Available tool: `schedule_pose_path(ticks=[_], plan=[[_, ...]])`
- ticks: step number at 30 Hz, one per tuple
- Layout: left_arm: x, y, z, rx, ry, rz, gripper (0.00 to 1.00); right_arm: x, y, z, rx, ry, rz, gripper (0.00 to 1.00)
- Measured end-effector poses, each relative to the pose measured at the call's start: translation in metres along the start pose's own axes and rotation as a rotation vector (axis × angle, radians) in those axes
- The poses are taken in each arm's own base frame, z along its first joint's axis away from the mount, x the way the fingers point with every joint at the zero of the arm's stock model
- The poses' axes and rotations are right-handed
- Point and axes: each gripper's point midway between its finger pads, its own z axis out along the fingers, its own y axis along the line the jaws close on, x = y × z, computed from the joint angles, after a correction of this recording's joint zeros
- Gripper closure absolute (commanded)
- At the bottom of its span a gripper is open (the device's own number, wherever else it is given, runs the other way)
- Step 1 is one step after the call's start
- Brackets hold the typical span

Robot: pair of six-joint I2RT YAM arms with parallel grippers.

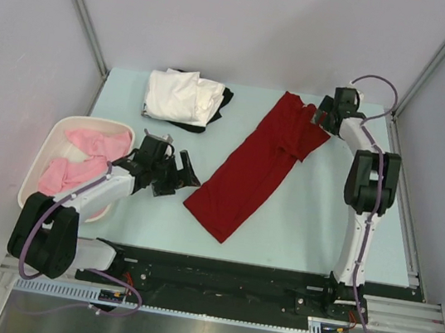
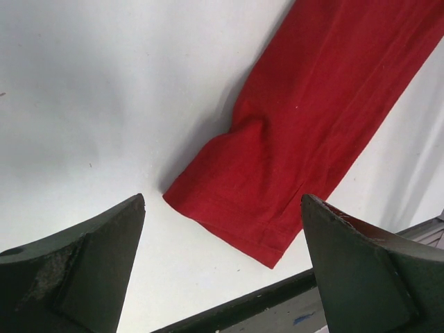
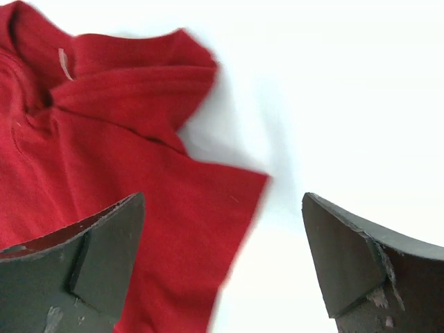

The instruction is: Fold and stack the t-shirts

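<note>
Yet to fold dark red t-shirt (image 1: pixel 247 170) shorter and add to far-edge pile (image 1: pixel 184 98), left claw (image 2: pixel 223 198) and right claw (image 3: pixel 223 198) spread empty.

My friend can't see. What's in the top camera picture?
A dark red t-shirt lies in a long strip on the table, the left pincer and right pincer open near its ends. A white shirt and black shirt are piled behind; pink shirts sit in a basket.

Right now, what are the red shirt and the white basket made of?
Red shirt: looks like soft knit cloth, probably cotton; matte, with creases and a stitched hem in the left wrist view. Basket: seems to be hard plastic; its smooth white rim holds its shape.
</note>
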Motion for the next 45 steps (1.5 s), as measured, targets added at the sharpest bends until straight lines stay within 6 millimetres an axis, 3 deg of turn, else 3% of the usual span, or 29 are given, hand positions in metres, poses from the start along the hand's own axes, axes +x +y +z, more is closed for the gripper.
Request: schedule_pose_path(ticks=[4,6,9,12,18,22,25,29,30,31,34,41,45], plan=[[-0.004,-0.002,-0.004,0.005,-0.023,0.005,0.01,-0.02,-0.029,-0.064,0.105,-0.072,-0.015,0.0],[-0.005,-0.001,-0.004,-0.001,-0.033,0.007,0.0,-0.035,-0.034,-0.099,0.119,-0.129,0.008,0.0],[-0.007,0.004,-0.002,-0.023,-0.046,0.012,0.01,-0.034,-0.035,-0.145,0.104,-0.168,0.04,0.0],[-0.009,0.009,0.004,-0.045,-0.05,0.01,0.01,-0.01,-0.022,-0.184,0.042,-0.162,0.048,0.0],[0.001,0.026,0.018,-0.078,-0.053,0.01,0.03,0.066,0.02,-0.242,-0.111,-0.077,-0.046,0.0],[0.009,0.026,0.029,-0.062,-0.043,0.016,0.08,0.089,0.032,-0.28,-0.202,-0.069,-0.075,0.0],[0.015,0.013,0.035,-0.015,-0.048,0.038,0.14,0.092,0.028,-0.3,-0.231,-0.087,-0.066,0.0],[0.032,-0.006,0.042,0.042,-0.029,0.076,0.33,0.1,0.021,-0.317,-0.248,-0.092,-0.065,0.0],[0.036,-0.01,0.045,0.054,-0.023,0.083,0.41,0.103,0.019,-0.319,-0.25,-0.088,-0.065,0.0],[0.039,-0.014,0.047,0.065,-0.019,0.088,0.66,0.108,0.016,-0.321,-0.25,-0.082,-0.066,0.0],[0.055,-0.014,0.053,0.069,0.013,0.093,0.99,0.122,0.008,-0.323,-0.244,-0.06,-0.072,0.0],[0.076,-0.02,0.052,0.093,0.027,0.113,1.0,0.138,-0.002,-0.328,-0.24,-0.025,-0.082,0.0],[0.107,-0.026,0.037,0.117,0.057,0.13,1.0,0.138,-0.001,-0.331,-0.253,-0.025,-0.081,0.0]])
